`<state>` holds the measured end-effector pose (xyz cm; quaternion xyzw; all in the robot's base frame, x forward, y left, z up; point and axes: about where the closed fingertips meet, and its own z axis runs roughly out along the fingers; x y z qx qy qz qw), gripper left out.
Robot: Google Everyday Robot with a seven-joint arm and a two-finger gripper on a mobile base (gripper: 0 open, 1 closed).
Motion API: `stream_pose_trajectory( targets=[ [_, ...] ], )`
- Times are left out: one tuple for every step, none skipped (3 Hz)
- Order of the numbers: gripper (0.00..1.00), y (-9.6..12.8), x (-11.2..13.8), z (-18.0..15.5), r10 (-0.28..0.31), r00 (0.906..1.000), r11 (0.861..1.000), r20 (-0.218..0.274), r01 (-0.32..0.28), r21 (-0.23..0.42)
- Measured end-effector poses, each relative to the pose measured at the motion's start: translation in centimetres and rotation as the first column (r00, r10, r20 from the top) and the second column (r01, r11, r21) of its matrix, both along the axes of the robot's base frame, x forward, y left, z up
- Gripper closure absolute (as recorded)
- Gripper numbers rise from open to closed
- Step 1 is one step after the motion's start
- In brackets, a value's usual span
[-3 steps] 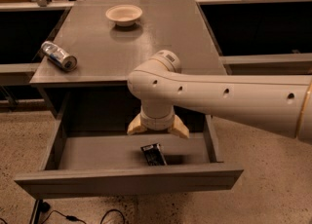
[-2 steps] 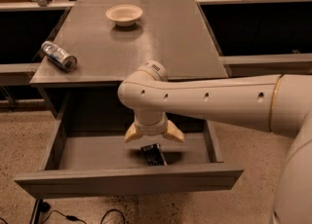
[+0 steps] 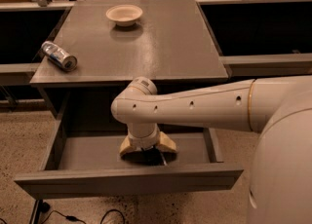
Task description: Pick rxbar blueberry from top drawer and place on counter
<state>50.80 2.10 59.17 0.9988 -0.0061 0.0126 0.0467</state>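
The top drawer [image 3: 127, 181] is pulled out below the counter [image 3: 165, 47]. My gripper [image 3: 147, 153] points down inside the drawer, near its front middle, with its tan fingers [image 3: 127, 146] spread open. The rxbar blueberry [image 3: 154, 158] lies on the drawer floor right under the gripper. Only a dark sliver of it shows between the fingers; the rest is hidden by the wrist and the fingers. The white arm reaches in from the right.
A silver-blue drink can [image 3: 59, 55] lies on its side at the counter's left edge. A pale bowl [image 3: 124, 14] stands at the counter's back. Light wooden benches run along the back. Cables lie on the speckled floor at the lower left.
The gripper has come down and forward in the drawer and now stands over the bar, hiding most of it. The arm has swung lower across the drawer.
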Motion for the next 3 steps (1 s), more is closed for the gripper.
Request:
stream_pose_trajectory(
  targets=[
    [0.0,0.46,-0.21,-0.92,0.018,0.9998,1.0,-0.011,-0.018,0.0],
    [0.0,0.69,-0.36,-1.64,0.041,0.9991,0.999,-0.008,-0.041,0.011],
    [0.26,0.74,-0.39,-1.56,0.049,0.9988,0.999,-0.007,-0.049,0.019]
  ],
)
